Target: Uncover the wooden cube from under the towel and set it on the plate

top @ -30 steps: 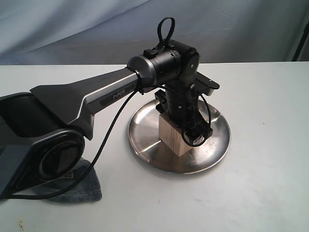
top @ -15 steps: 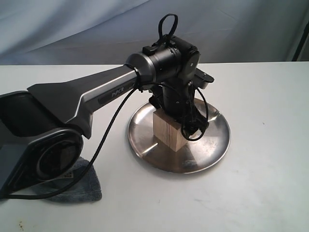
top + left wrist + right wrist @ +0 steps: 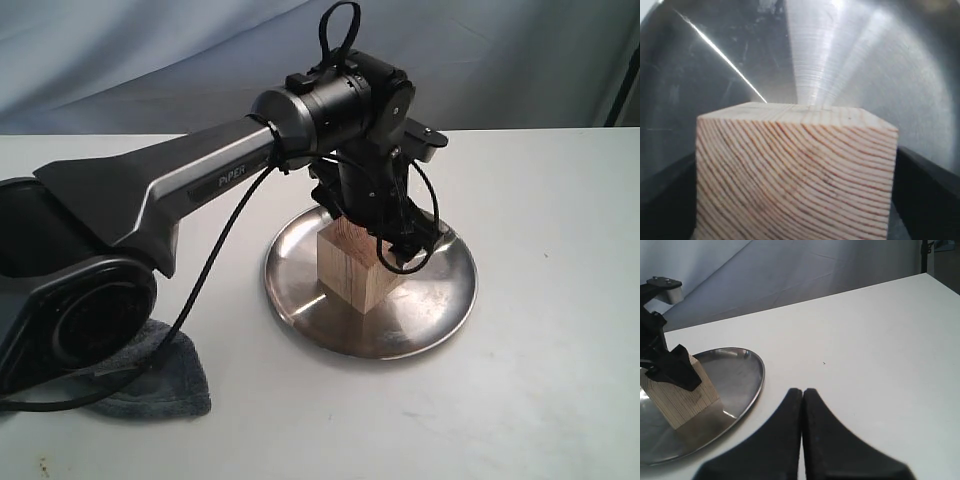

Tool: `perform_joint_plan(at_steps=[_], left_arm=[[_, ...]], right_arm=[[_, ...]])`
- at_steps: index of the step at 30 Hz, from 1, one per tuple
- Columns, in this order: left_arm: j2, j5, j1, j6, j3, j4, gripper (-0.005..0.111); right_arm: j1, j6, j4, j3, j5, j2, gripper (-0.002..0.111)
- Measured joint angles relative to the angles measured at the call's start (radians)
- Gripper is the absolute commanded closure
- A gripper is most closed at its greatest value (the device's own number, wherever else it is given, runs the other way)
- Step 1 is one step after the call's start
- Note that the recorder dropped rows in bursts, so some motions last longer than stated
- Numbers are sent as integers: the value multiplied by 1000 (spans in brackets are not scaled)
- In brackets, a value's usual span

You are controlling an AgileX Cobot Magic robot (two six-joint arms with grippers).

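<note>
Wooden cube [image 3: 358, 268] rests on the plate [image 3: 445, 300], near its middle. The left gripper [image 3: 378, 232] straddles it; loosened, not clamped. The right gripper [image 3: 802, 405] is pressed together. Recommend withdrawing straight upward.

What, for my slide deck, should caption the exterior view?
Left pincer flanks the wooden cube on the plate; towel lies aside.
</note>
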Motion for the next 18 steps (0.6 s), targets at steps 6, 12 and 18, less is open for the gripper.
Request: perform_joint_plan(at_steps=[6,12,18], left_arm=[[-33,-14,0,0,0,-2,20],[-70,-45,0,0,0,-2,20],[-100,-87,0,0,0,-6,28]], right_arm=[[0,0,0,0,0,0,108],[0,0,0,0,0,0,108],[0,0,0,0,0,0,108]])
